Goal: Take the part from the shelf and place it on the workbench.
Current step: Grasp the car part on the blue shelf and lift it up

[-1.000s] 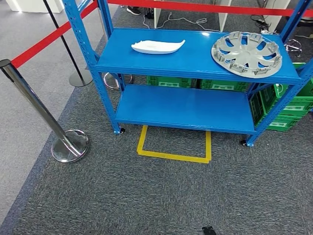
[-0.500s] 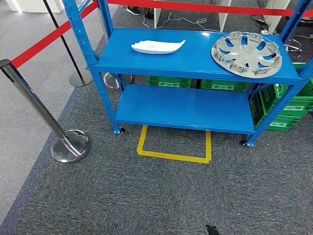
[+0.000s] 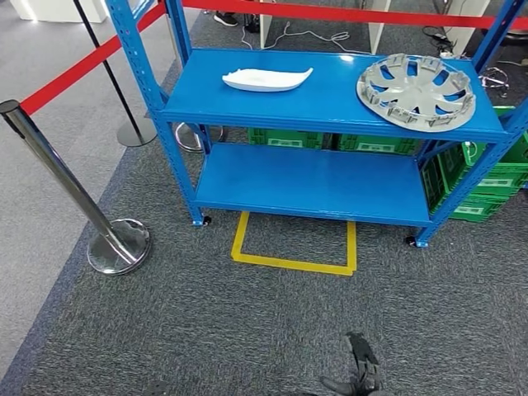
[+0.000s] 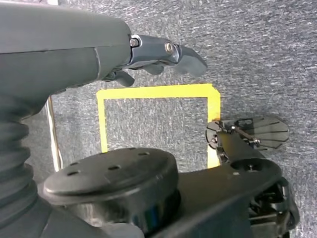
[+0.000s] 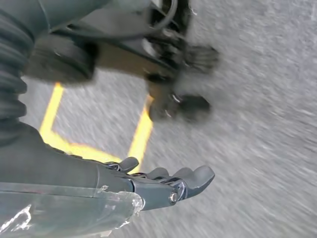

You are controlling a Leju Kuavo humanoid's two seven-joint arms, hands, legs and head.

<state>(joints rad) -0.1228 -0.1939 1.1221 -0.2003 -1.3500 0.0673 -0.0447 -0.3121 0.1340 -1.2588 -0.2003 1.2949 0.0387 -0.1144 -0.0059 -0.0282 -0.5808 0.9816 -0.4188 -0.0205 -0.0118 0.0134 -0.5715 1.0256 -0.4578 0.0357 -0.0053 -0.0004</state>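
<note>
While I watch the head view, the blue shelf (image 3: 323,99) stands straight ahead on grey carpet (image 3: 186,330). White part (image 3: 267,79) lies flat on the top level, left of centre. Silver wheel cover (image 3: 416,91) lies on the same level at the right end, well apart from the white part. I can't tell which of the two is the target. Lower level is bare blue. Green crates (image 3: 492,181) sit behind and to the right of the shelf. Yellow tape rectangle (image 3: 293,247) marks the floor just in front of the shelf. Chrome stanchion (image 3: 74,194) with red belt (image 3: 74,70) stands at left.

Right robot hand (image 3: 361,371) pokes in at the bottom edge of the head view, dark fingers apart, holding nothing. Right wrist view is motion-blurred; the fingers (image 5: 176,181) lie extended and empty over the carpet. Left robot hand (image 4: 164,54) hangs over the floor near the tape, fingers out straight, released, nothing in it.
</note>
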